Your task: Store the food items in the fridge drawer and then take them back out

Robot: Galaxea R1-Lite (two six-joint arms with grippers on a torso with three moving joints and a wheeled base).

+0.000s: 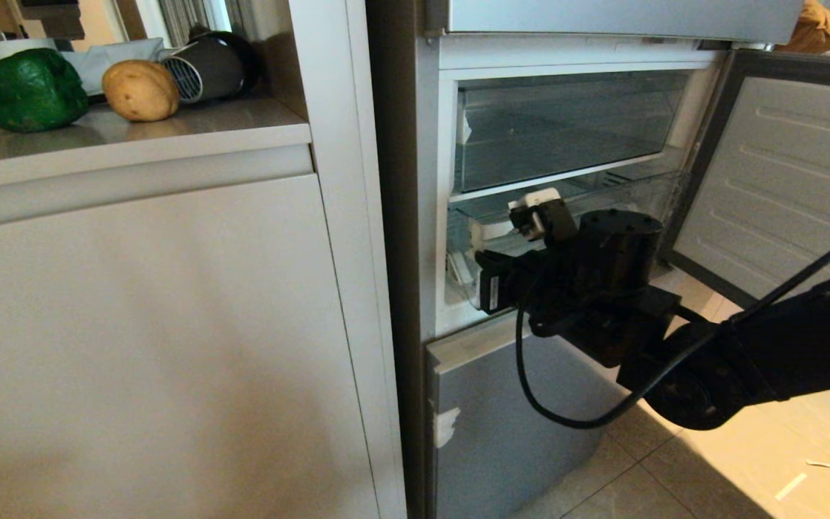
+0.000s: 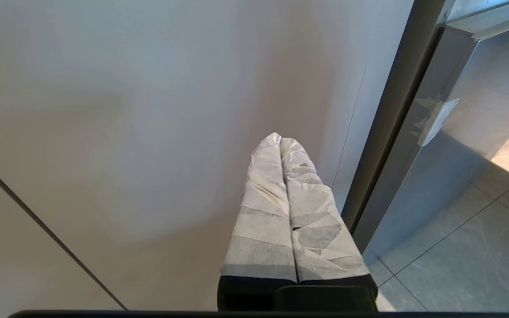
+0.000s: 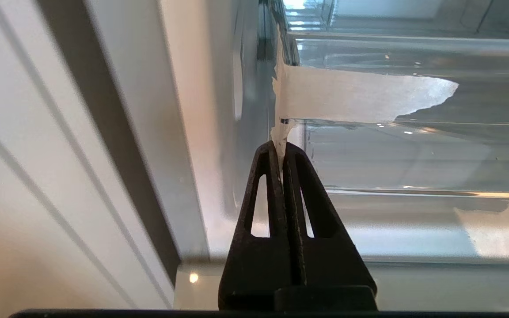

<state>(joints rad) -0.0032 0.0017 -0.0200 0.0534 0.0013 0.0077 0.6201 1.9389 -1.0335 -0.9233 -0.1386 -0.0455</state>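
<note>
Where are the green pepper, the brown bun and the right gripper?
green pepper point(image 1: 30, 89), head view, middle of its front.
brown bun point(image 1: 140, 90), head view, centre of its side.
right gripper point(image 3: 281, 148), right wrist view, between the fingertips.

I see a pale cabinet front point(image 1: 141, 339) under a grey countertop point(image 1: 134, 130), well to the left of my right pincer. A tall white side panel point(image 1: 336, 216) stands between cabinet and fridge body point(image 1: 400, 216). Below the pincer hangs a matte silver-blue door panel point(image 1: 501, 418) bearing a scrap of white tape point(image 1: 446, 425). To the pincer's right, the ribbed inner face of an open door point(image 1: 790, 180) catches daylight. Beige floor tiles point(image 1: 732, 468) with dark grout lines lie beneath, sunlit at the far right.
</note>
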